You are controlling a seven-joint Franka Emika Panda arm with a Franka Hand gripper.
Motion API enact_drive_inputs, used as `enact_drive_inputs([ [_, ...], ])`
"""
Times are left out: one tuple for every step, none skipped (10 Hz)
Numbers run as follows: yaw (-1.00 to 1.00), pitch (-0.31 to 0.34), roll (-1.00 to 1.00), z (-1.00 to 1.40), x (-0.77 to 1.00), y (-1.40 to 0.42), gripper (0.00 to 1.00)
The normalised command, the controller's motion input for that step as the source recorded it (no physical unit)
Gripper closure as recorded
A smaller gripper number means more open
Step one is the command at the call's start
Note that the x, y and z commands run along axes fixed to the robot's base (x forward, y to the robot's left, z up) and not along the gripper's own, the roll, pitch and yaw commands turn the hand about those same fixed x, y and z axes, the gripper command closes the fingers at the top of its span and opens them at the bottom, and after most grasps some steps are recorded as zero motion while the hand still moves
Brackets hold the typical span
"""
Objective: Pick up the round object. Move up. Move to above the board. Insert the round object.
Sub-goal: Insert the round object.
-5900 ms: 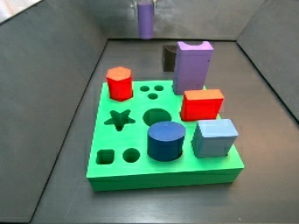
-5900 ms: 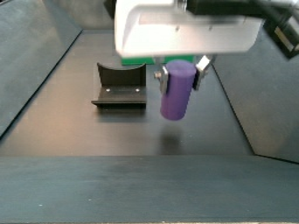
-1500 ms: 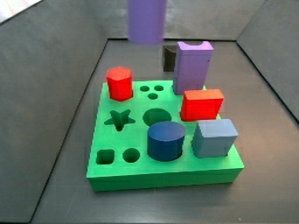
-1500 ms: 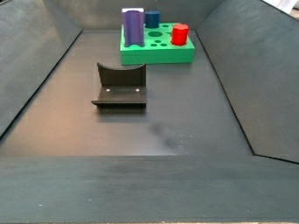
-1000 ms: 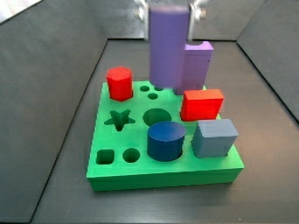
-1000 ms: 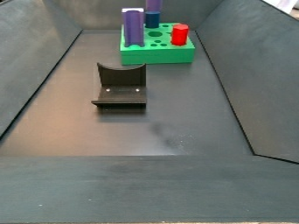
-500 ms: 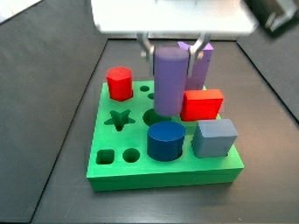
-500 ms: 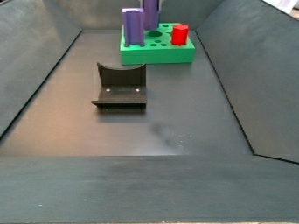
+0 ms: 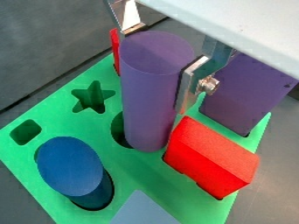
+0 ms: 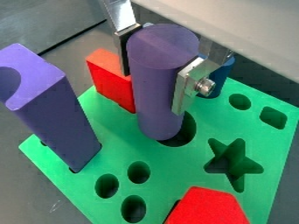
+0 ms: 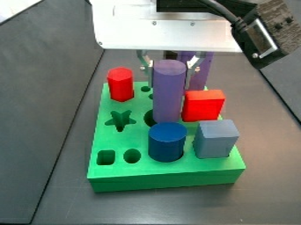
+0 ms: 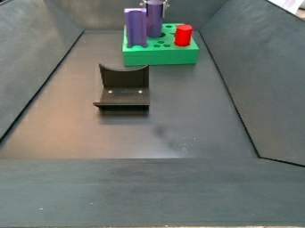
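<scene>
Even, soft light with faint shadows; side views are coarse and low-resolution, wrist views sharper and glare-free.

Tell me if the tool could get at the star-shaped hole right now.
Probably not as things stand. The tool is over the board, shut on the round object, whose base sits at the large round hole. The star hole itself lies open, nothing covering it, but the fingers are occupied.
</scene>
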Motion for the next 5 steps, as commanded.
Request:
enact_drive_inputs([
  [0.0,-0.137,0.08,-0.49,-0.2,-0.11,1.0],
  [0.0,-0.16,0.07,-0.48,-0.15,-0.16,1.0],
  [0.0,-0.173,0.07,-0.48,-0.12,-0.18,1.0],
  [0.0,-0.18,0.07,-0.53,-0.04,-0.17,1.0],
  [0.0,-0.18,0.09,-0.6,-0.01,-0.14,1.0],
])
